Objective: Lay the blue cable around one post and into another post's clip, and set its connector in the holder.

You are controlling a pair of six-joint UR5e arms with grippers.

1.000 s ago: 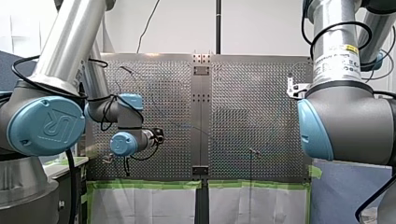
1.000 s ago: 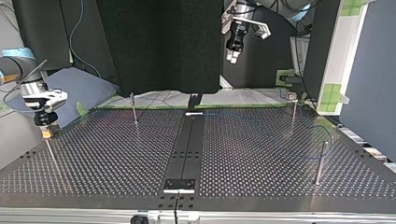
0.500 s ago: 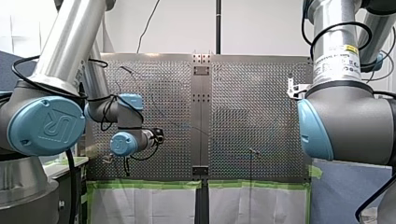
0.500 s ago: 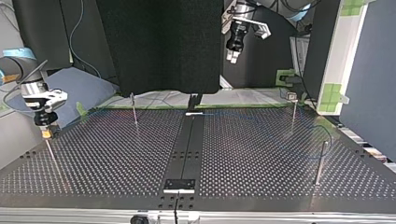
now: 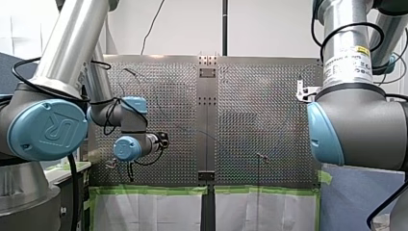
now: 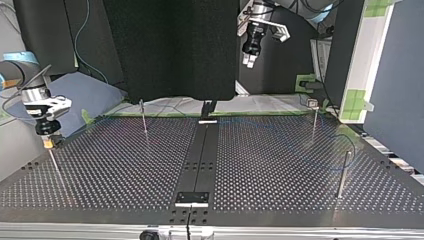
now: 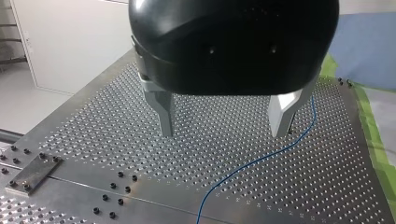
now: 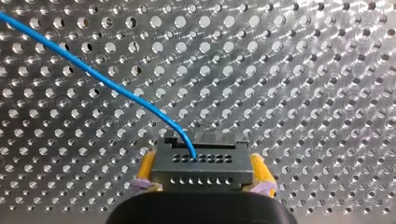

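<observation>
1. Blue cable (image 8: 93, 74) ends in a dark grey connector (image 8: 201, 164), which my right gripper (image 8: 201, 183) has clamped between its yellow pads (image 8: 145, 169).
2. In the right wrist view the connector's long axis runs from one pad to the other, across the gripper. Its face with two rows of small holes is turned away from the gripper.
3. From the middle of that face the cable points ahead of the gripper. It then bends off to one side in a long, shallow curve over the perforated table (image 8: 303, 70).
4. In the top view this gripper hangs low over the table at the view's left, just above a thin post (image 6: 54, 165).
5. My left gripper (image 7: 223, 122) is black, and its metal fingers (image 7: 163, 114) stand well apart with nothing between them. In the top view it hangs high above the table's far edge.
6. Below it, in the left wrist view, the cable lies on the table as a long diagonal line. It passes just beside one metal finger and runs on ahead of the gripper.
7. At the top view's right a thin cable line curves near a plain post (image 6: 342, 172). Whether it touches the post cannot be told.
8. Farther back on that side stands a clip-topped post (image 6: 314, 117).
</observation>
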